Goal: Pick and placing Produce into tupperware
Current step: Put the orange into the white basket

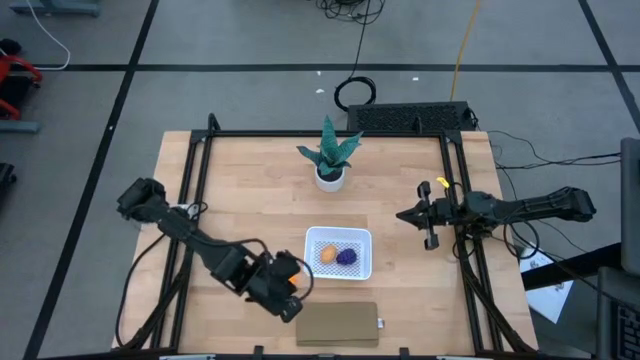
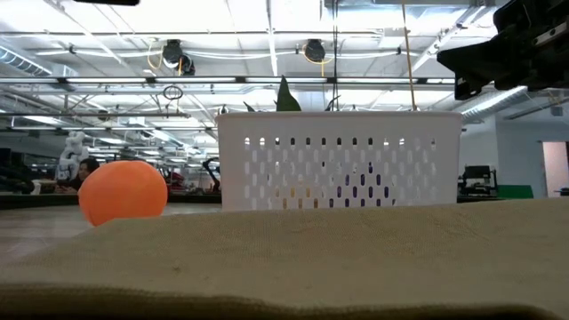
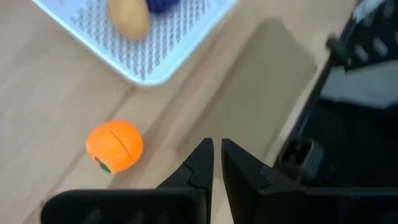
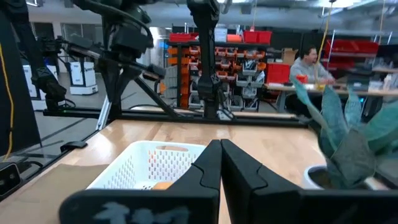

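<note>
Hovering near the orange ball (image 3: pixel 114 145), left fingers (image 3: pixel 202 163) pressed together, empty.

A shallow white square plastic container (image 1: pixel 338 252) with a perforated base sits near the tabletop's front edge, holding a tan-yellow oval toy (image 1: pixel 327 256) beside a dark purple lump (image 1: pixel 347 257). A bright orange ball (image 3: pixel 114 145) lies on the wood just outside its front-left corner.

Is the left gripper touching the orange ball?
Apart. The left wrist view shows bare table between the shut left gripper and the orange ball.
</note>
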Available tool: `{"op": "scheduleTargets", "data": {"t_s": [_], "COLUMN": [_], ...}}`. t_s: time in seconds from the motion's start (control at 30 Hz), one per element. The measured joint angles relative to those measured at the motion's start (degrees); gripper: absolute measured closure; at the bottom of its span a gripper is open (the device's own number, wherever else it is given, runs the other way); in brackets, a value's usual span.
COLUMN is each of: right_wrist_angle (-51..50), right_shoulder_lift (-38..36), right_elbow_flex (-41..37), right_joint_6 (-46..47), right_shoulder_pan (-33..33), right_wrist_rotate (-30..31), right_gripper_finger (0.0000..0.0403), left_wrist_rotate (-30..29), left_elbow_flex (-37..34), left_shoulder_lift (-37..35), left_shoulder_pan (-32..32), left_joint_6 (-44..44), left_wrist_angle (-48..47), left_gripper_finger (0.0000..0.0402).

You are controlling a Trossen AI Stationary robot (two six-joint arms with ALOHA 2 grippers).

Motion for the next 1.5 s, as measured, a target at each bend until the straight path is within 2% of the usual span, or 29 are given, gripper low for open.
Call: {"op": "scheduleTargets", "data": {"t_s": [0.1, 0.23, 0.53, 0.63, 0.8, 1.07, 1.3, 1.37, 1.5], "right_wrist_angle": [0.85, 0.77, 0.56, -0.47, -1.93, -2.18, -2.25, -2.25, -2.27], "right_shoulder_lift": [-0.02, 0.01, 0.00, 0.00, 0.03, 0.11, 0.11, 0.11, 0.11], "right_elbow_flex": [0.00, 0.00, 0.00, 0.00, 0.00, 0.00, 0.00, 0.00, 0.00], "right_joint_6": [-0.83, -0.65, 0.91, 1.42, 2.14, 4.01, 4.03, 4.02, 4.04], "right_shoulder_pan": [0.00, 0.00, 0.04, 0.04, 0.04, 0.04, 0.04, 0.04, 0.04], "right_wrist_rotate": [0.00, 0.00, -0.24, -0.24, -0.26, -0.45, -0.46, -0.46, -0.46], "right_gripper_finger": [0.0403, 0.0403, 0.0403, 0.0403, 0.0403, 0.0403, 0.0403, 0.0403, 0.0403], "left_wrist_rotate": [3.75, 4.37, 5.29, 5.50, 7.24, 14.42, 13.33, 13.27, 13.19], "left_elbow_flex": [-0.64, -0.90, -0.94, -0.95, -0.99, -1.01, -1.01, -1.01, -1.01], "left_shoulder_lift": [-0.08, -0.07, -0.10, 0.74, 2.86, 6.89, 6.91, 6.91, 6.91], "left_shoulder_pan": [1.28, 2.14, 4.64, 4.75, 5.15, 6.25, 7.65, 7.90, 8.54], "left_joint_6": [5.27, 9.12, 3.02, 1.72, 1.17, -2.13, -3.17, -3.06, -3.19], "left_wrist_angle": [0.12, -0.37, -4.23, -4.30, -4.22, -4.56, -8.90, -8.82, -8.81], "left_gripper_finger": [0.0369, 0.0369, 0.0368, 0.0354, 0.0289, 0.0140, 0.0021, 0.0007, 0.0012]}}
